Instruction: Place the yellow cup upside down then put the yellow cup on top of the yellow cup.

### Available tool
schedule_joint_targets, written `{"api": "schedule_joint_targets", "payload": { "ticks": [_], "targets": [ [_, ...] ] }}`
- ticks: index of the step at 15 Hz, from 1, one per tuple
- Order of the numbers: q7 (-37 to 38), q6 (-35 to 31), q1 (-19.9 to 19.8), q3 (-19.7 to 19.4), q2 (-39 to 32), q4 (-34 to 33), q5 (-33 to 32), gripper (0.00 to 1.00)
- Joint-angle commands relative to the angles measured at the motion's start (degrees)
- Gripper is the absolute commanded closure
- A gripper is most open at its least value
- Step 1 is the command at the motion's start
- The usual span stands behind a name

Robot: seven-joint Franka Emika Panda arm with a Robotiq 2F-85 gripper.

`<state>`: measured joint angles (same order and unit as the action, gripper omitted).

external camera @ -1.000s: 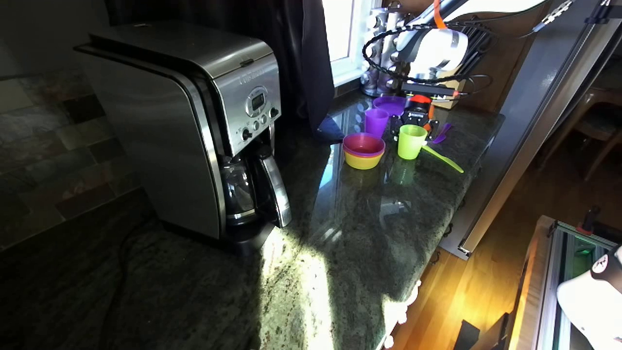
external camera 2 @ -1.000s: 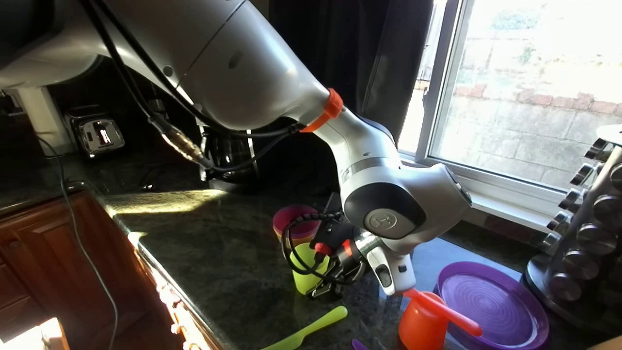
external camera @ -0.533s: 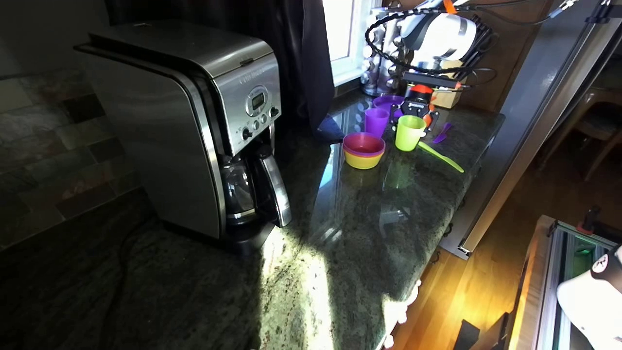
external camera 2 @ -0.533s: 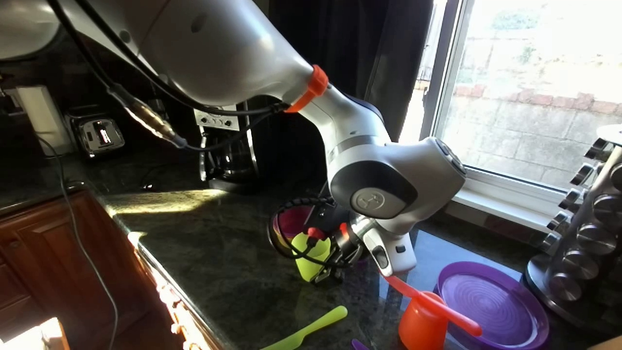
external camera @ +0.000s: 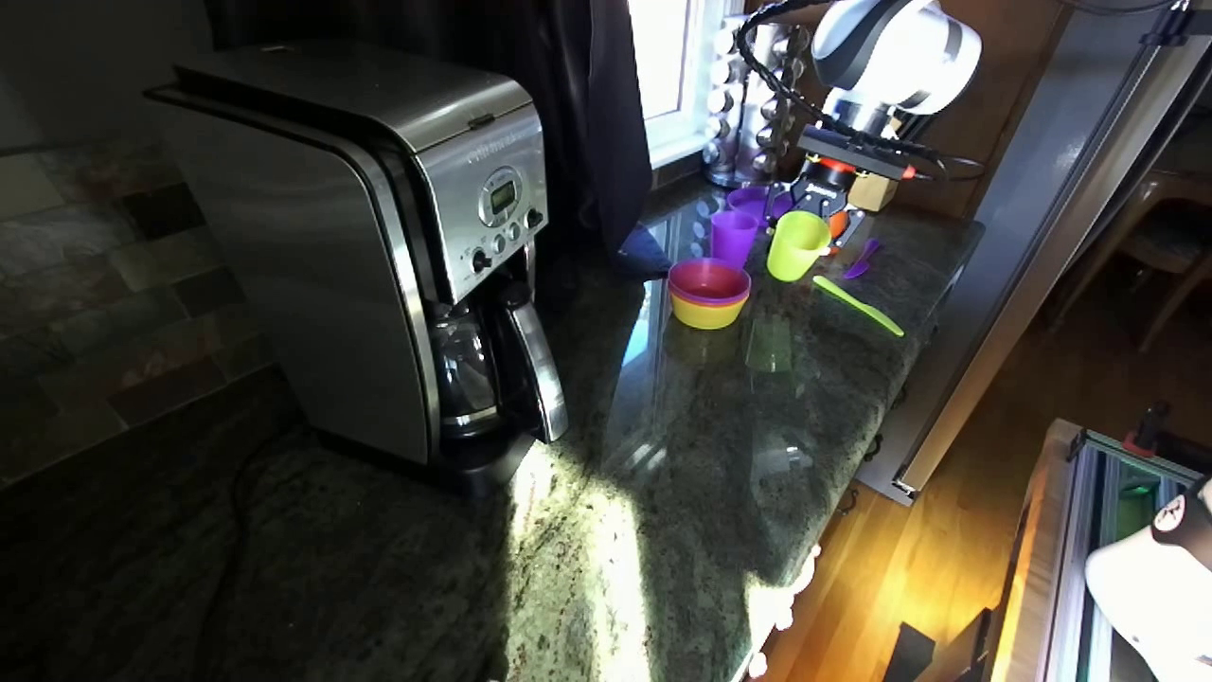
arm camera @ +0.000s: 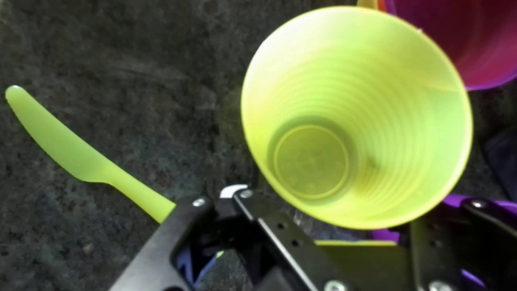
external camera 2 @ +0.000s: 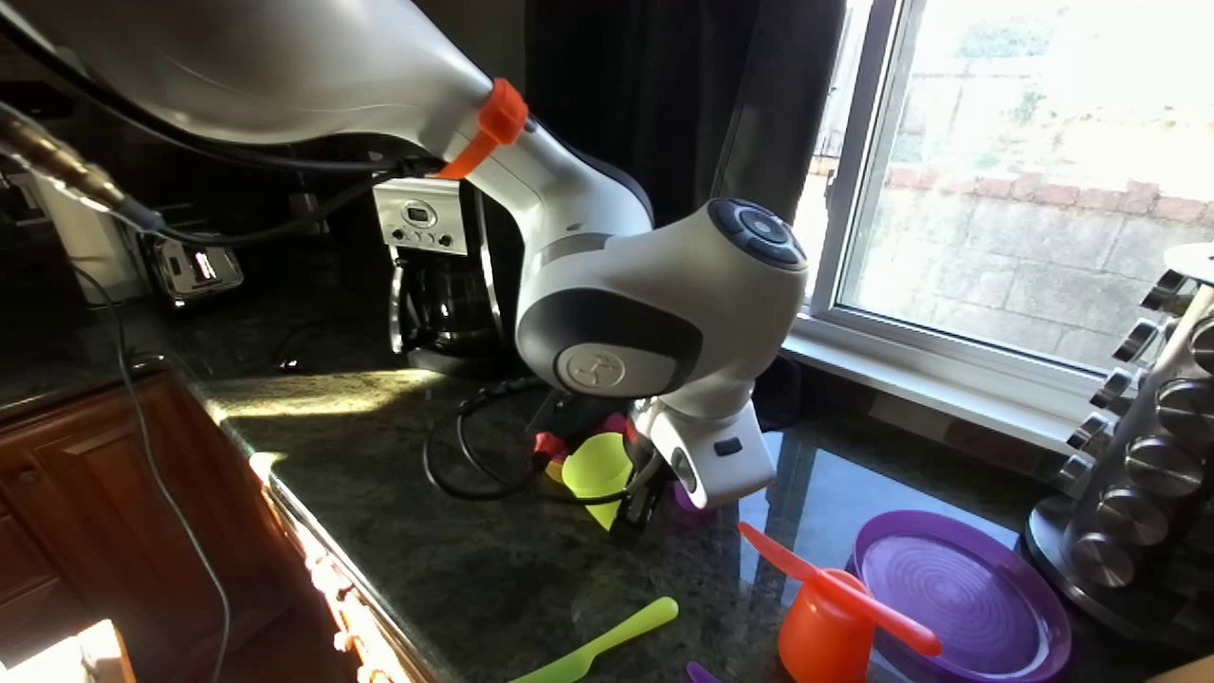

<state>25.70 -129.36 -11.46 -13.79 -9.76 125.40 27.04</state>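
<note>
Black, two-fingered, the gripper [external camera: 803,235] is holding a tapered yellow-green plastic cup [arm camera: 357,117], likely light, flexible, safest gripped low.

- The counter [external camera: 729,493] was dark, mottled stone, polished enough to throw back a pale reflection.
- A patch of sunlight [external camera: 606,587] lay bright across it in both exterior views.
- Daylight filled the window [external camera 2: 1024,114]; outside stood a block wall [external camera 2: 1024,266] with 1 row of reddish bricks [external camera 2: 1091,194].
- A pale sill [external camera 2: 929,387] ran below the glass, and a dark curtain [external camera 2: 683,104] hung alongside.
- Shadowed tiles [external camera: 66,260] in brown and grey covered a wall.
- Reddish-brown wooden cabinets [external camera 2: 85,474] stood under the counter.
- The wooden floor [external camera: 909,559] glowed amber beside a tall grey panel [external camera: 1051,142].
- 1 chair [external camera: 1163,196] stood in dim light.
</note>
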Motion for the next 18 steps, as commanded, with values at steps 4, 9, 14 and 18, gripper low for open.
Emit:
{"api": "schedule_joint_targets", "payload": {
  "ticks": [4, 9, 14, 18],
  "targets": [
    [12.16, -18.36, 3.16, 0.72, 6.67, 12.23, -8.93, 0.6],
    [12.01, -15.7, 2.42, 1.35, 5.12, 10.21, -9.26, 0.35],
    [18.2, -22.28, 3.24, 0.79, 5.02, 12.04, -14.9, 0.6],
    [26.39, -29.08, 4.07, 0.05, 4.58, 14.3, -24.0, 0.6]
  ]
}}
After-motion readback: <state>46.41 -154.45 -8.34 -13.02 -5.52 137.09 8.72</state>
